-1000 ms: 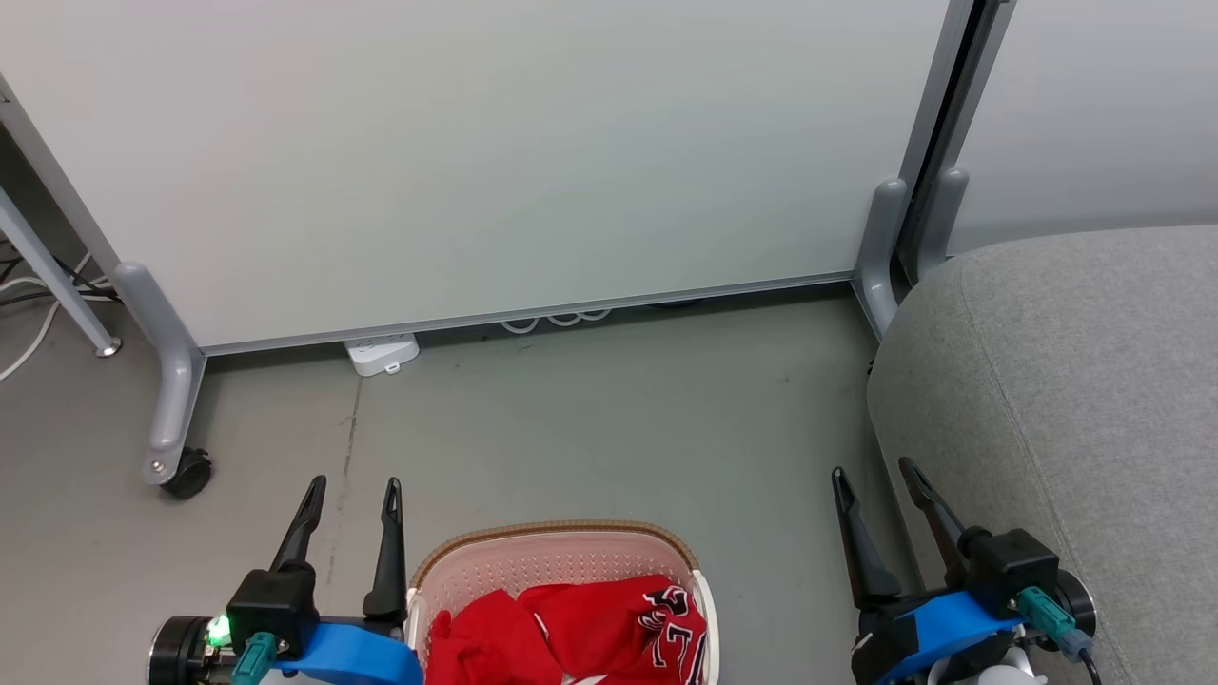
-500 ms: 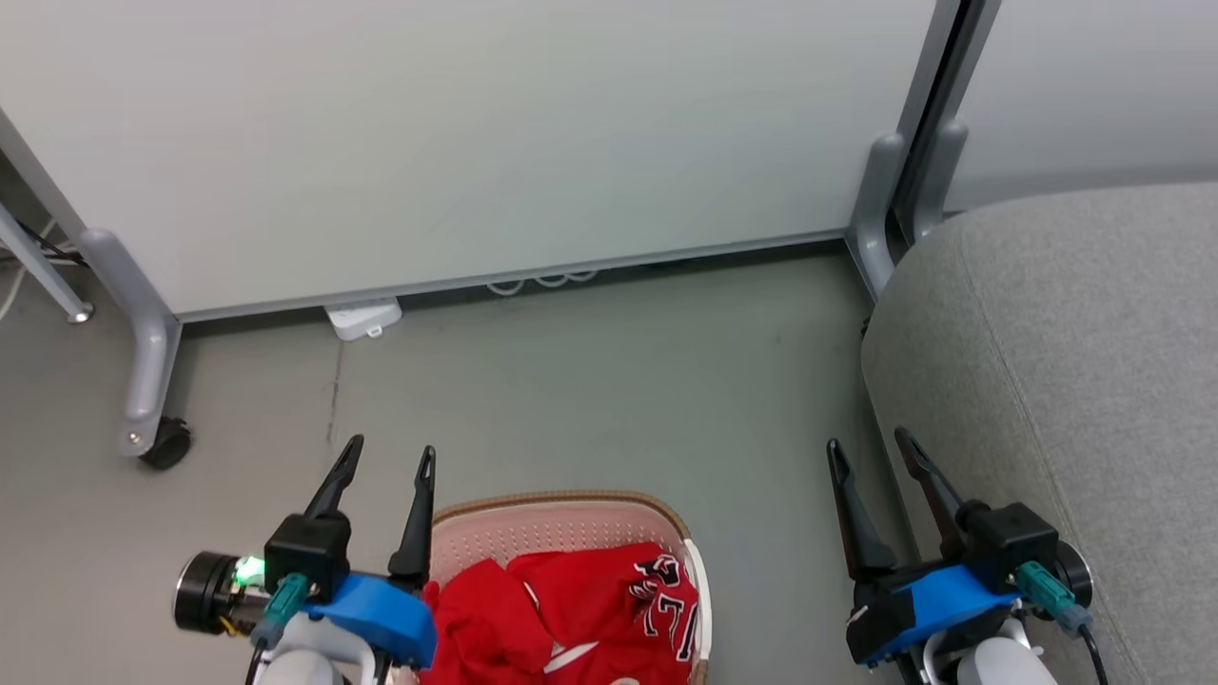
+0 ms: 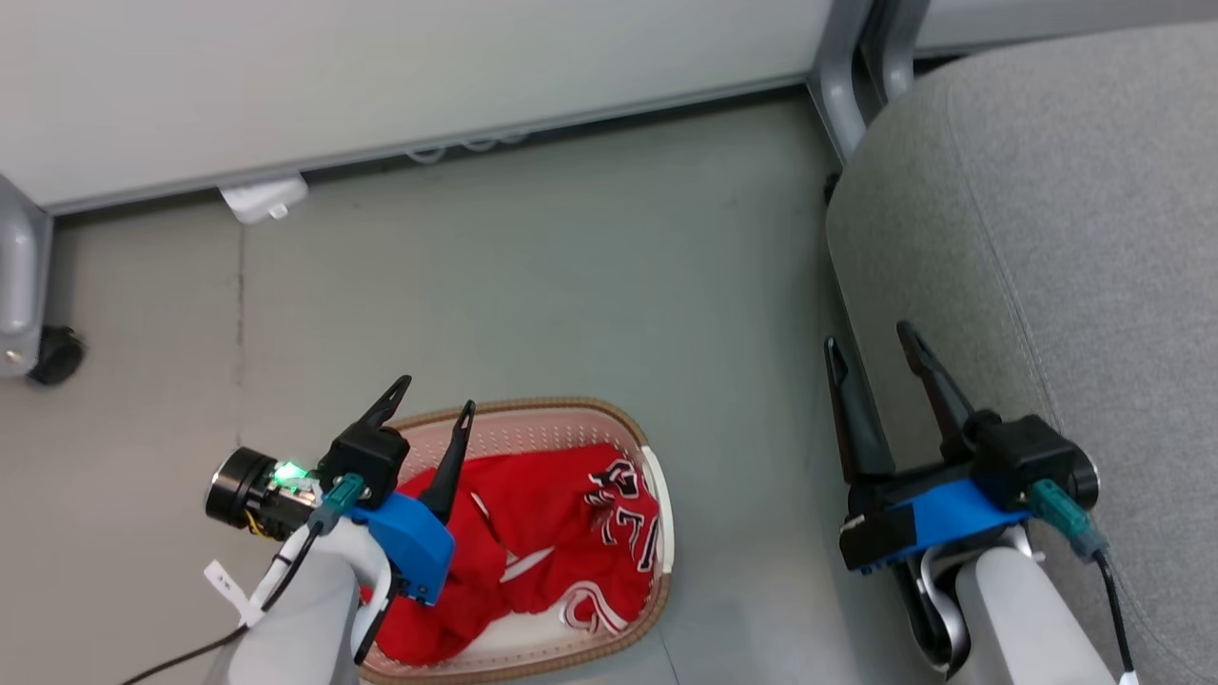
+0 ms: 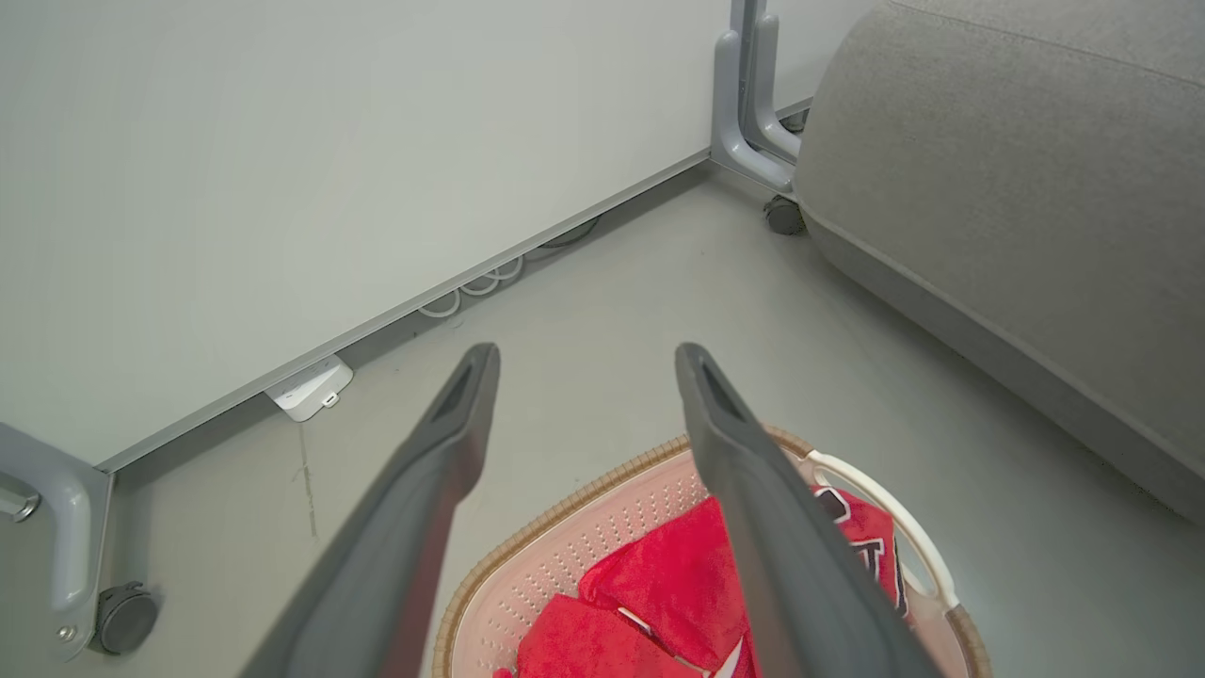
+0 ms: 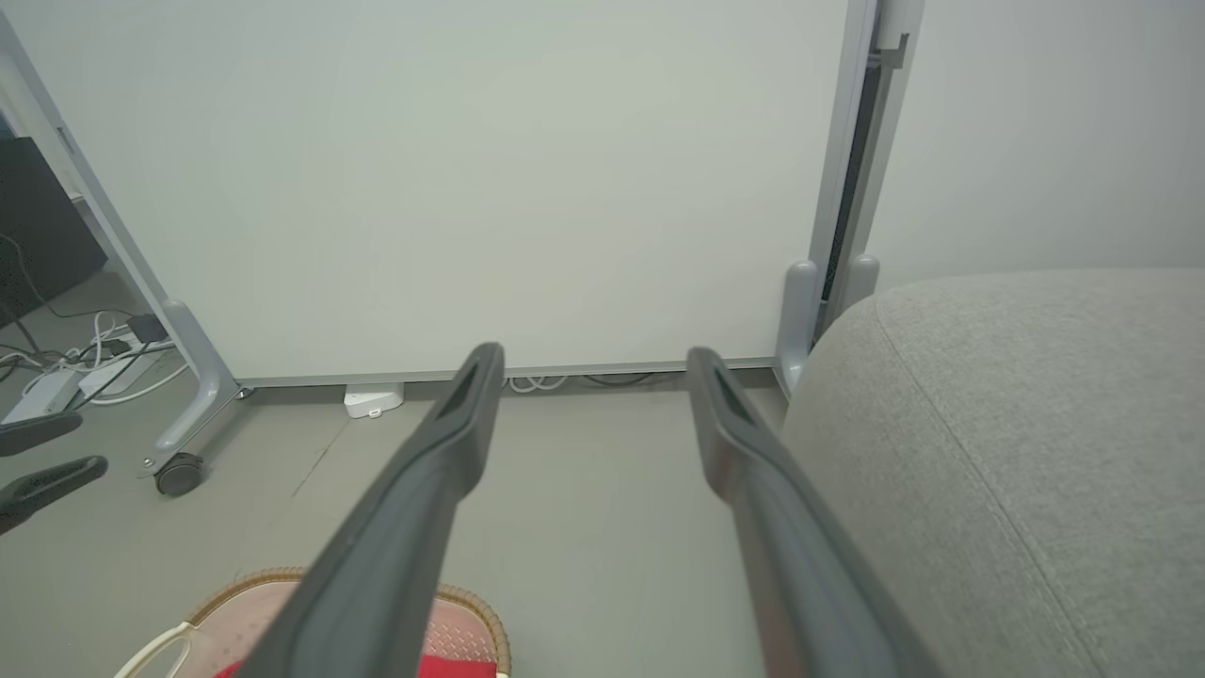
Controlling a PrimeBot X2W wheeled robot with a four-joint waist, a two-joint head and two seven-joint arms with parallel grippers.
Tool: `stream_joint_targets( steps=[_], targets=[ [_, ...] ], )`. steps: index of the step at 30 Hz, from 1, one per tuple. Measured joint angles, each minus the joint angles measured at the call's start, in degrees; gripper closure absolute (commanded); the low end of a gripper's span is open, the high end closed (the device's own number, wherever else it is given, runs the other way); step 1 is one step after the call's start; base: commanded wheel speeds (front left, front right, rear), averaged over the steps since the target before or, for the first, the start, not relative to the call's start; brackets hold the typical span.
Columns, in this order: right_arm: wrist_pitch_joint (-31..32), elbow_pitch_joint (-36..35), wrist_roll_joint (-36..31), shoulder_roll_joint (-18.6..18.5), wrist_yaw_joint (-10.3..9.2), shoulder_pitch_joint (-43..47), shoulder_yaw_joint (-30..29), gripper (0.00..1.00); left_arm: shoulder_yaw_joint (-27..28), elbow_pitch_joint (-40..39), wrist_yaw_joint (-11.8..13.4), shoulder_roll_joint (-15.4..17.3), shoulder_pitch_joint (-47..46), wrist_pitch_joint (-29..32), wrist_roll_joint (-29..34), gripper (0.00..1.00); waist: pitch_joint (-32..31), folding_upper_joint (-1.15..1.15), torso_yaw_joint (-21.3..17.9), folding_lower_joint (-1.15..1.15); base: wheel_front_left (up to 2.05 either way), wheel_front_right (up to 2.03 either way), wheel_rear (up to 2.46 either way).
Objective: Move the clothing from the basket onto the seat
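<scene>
Head view: clothing [image 3: 542, 523] is lying heaped in the basket [image 3: 533, 406] on the floor [image 3: 533, 238], left of the seat [image 3: 1047, 190]. Left hand [image 3: 436, 395] is hovering spread above the basket's far-left rim, holding nothing. Right hand [image 3: 868, 337] is standing spread too, beside the seat's near edge. Likely step: reaching in. Advise descending onto the heap's bunched middle, clear of the rim, and pinching deep.
</scene>
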Motion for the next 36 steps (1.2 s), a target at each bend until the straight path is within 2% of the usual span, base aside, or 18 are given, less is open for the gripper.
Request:
stream_joint_targets(
  steps=[10, 23, 36],
  targets=[
    [0.00, -2.48, 0.21, -0.01, 0.01, -6.12, 0.60, 0.00, -7.78, 12.28, -0.59, 2.08, -8.48, 0.00, 2.18, 0.00, 10.04, 0.00, -2.89, 0.01, 0.00, 0.00, 0.00],
    [-0.01, -5.22, 1.02, -0.02, 0.01, -12.66, 1.14, 0.00, -17.73, 26.96, -0.70, 2.43, -17.54, 0.01, 3.21, 0.00, 21.99, 0.00, -5.40, 0.00, 0.00, 0.00, 0.00],
    [-0.01, -7.94, 0.99, -0.02, 0.01, -17.66, 0.56, 0.00, -27.08, 31.56, -0.76, 5.72, -24.26, 6.77, 5.21, 0.00, 32.97, 0.00, -6.88, 0.00, 0.00, 0.00, 0.00]
  ],
)
